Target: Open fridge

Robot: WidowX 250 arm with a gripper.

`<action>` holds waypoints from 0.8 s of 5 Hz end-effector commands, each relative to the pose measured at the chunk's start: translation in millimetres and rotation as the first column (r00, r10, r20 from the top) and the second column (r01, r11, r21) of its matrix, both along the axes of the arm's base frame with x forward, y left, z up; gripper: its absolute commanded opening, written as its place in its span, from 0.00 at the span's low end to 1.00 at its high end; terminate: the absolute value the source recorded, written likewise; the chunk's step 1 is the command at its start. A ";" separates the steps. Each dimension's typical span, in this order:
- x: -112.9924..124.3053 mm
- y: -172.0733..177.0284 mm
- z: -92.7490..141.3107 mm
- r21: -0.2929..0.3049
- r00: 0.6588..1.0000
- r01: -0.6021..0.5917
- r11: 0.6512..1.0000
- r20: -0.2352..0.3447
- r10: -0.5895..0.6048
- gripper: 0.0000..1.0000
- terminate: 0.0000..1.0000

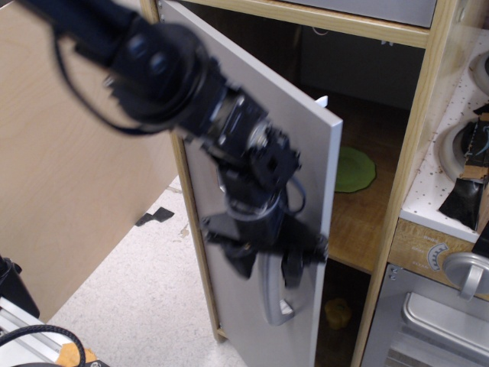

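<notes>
The fridge's matte grey door point(306, 145) stands swung well out from the light wood frame point(416, 138), hinged on its left side. My gripper point(269, 264) is motion-blurred in front of the door. Its fingers are opening around the top of the silver loop handle point(269, 304). My black arm point(153, 69) reaches in from the upper left and hides the dispenser panel. Inside the fridge I see a wooden shelf point(359, 222) with a green plate point(355, 170) on it. A yellow object point(338, 312) lies on the bottom.
A large plywood panel point(69, 168) stands at the left, with speckled floor point(145, 283) below it. At the right are the white counter point(458, 153) and the lower grey oven door point(428, 325) with its round knob point(467, 274).
</notes>
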State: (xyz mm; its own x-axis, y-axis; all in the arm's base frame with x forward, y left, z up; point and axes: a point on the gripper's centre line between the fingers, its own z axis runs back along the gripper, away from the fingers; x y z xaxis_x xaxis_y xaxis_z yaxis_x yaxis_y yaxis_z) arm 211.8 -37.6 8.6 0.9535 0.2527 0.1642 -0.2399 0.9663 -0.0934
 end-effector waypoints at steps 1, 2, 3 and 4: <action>-7.5 -33.6 16.5 -0.027 0.997 -0.064 0.998 -0.054 0.063 1.00 0.00; -3.7 -54.7 13.7 -0.049 0.995 -0.050 0.998 -0.086 0.045 1.00 0.00; 4.7 -85.9 15.7 -0.060 0.989 -0.092 0.994 -0.122 0.084 1.00 0.00; 21.8 -104.5 14.5 -0.075 0.994 -0.054 0.996 -0.098 0.046 1.00 0.00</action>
State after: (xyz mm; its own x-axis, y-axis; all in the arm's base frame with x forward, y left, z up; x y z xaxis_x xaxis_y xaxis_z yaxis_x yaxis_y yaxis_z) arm 227.1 -136.0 7.1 0.9534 0.3004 0.0293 -0.2953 0.9485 -0.1148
